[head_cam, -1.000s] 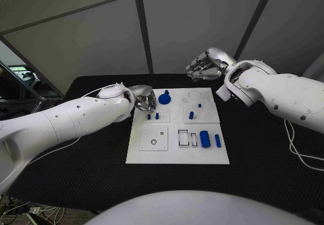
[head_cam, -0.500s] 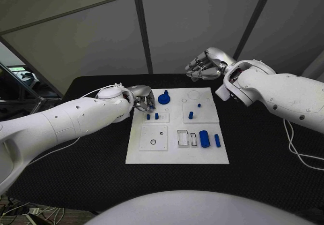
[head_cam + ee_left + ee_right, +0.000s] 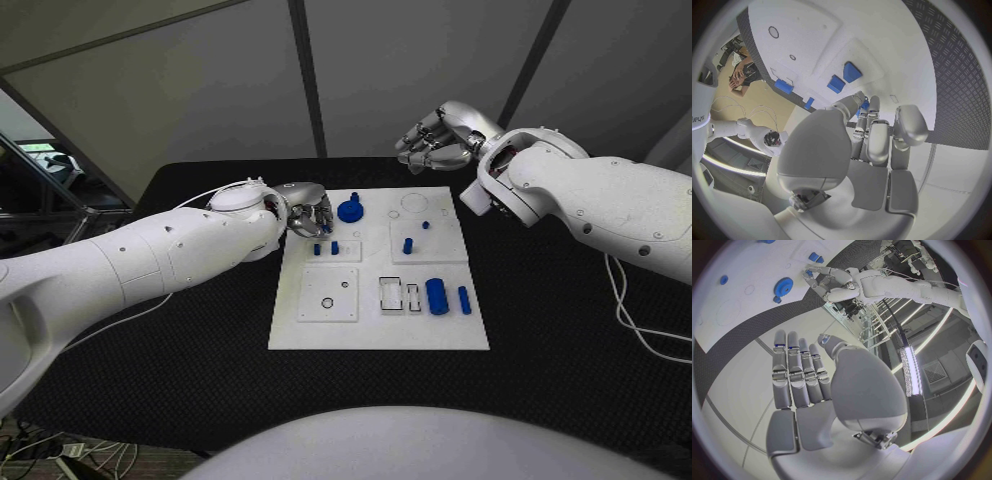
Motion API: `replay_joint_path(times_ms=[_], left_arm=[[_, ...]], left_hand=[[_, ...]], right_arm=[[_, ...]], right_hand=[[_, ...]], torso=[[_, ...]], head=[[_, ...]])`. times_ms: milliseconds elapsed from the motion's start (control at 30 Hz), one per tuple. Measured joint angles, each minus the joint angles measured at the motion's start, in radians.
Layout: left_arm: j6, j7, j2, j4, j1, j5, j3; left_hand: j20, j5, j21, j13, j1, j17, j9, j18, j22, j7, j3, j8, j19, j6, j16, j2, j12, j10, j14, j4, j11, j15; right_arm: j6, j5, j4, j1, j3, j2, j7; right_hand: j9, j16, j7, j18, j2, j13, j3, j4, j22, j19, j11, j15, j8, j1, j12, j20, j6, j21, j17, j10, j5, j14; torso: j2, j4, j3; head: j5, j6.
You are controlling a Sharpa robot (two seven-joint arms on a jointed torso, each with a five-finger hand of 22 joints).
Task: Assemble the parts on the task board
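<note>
The white task board lies in the middle of the black table. A blue gear sits near its far left corner. My left hand hovers at the board's left edge right beside the gear, fingers pointing down with a small blue part at their tips. In the left wrist view its fingers reach toward two short blue pegs. My right hand is raised above the table's far edge, beyond the board, and holds nothing. The right wrist view shows its fingers straight, with the gear far off.
Two blue pegs stand on the board's left plate and two more on the right plate. A thick blue cylinder and a thin blue bar lie beside rectangular slots. A holed plate sits near left.
My left hand has shifted slightly by the gear. My right hand has stayed about where it was. The parts on the board lie as before.
</note>
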Motion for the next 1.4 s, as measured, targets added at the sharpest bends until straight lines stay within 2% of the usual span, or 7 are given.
replay_joint_path(times_ms=[733, 800, 1400], left_arm=[[0.009, -0.004, 0.021, -0.006, 0.0, 0.0, 0.0], [0.012, -0.006, 0.021, -0.008, 0.0, 0.0, 0.0], [0.038, -0.033, 0.022, -0.02, 0.0, 0.001, 0.001]], left_hand=[[0.0, -0.005, 0.0, 0.005, -0.012, -0.004, 0.0, 0.0, 0.0, 0.003, -0.003, -0.005, 0.0, 0.003, 0.0, -0.004, -0.011, 0.004, 0.0, 0.003, 0.003, 0.0], [0.0, -0.005, 0.0, 0.007, -0.012, -0.004, 0.0, 0.0, 0.0, 0.003, -0.003, -0.011, 0.0, 0.003, 0.0, -0.004, -0.011, 0.009, 0.0, 0.003, -0.002, 0.0], [0.004, -0.005, 0.006, 0.011, -0.012, -0.006, -0.002, 0.0, 0.0, 0.002, -0.003, -0.012, 0.004, 0.002, 0.0, -0.004, -0.011, 0.016, 0.0, 0.003, -0.002, 0.0]], right_arm=[[0.001, 0.0, 0.0, 0.0, 0.0, 0.002, 0.0], [0.001, 0.0, 0.0, 0.0, 0.0, 0.002, 0.0], [0.002, 0.0, 0.0, 0.0, 0.0, 0.002, -0.001]], right_hand=[[0.0, 0.0, 0.0, 0.0, 0.0, 0.0, 0.0, 0.0, 0.0, 0.0, 0.0, 0.0, 0.0, 0.0, 0.0, 0.0, 0.0, 0.0, 0.0, 0.0, 0.0, 0.0], [0.0, 0.0, 0.0, 0.0, 0.0, 0.0, 0.0, 0.0, 0.0, 0.0, 0.0, 0.0, 0.0, 0.0, 0.0, 0.0, 0.0, 0.0, 0.0, 0.0, 0.0, 0.0], [0.0, 0.0, 0.0, 0.0, 0.0, 0.0, 0.0, 0.0, 0.0, 0.004, 0.0, 0.0, 0.0, 0.0, 0.0, 0.004, 0.0, 0.0, -0.001, 0.0, 0.0, 0.0]], torso=[[0.0, -0.0007, 0.0003], [0.0, -0.0007, 0.0003], [0.0, 0.0, -0.0001]], head=[[0.0, 0.0], [-0.001, 0.0], [-0.002, 0.0]])
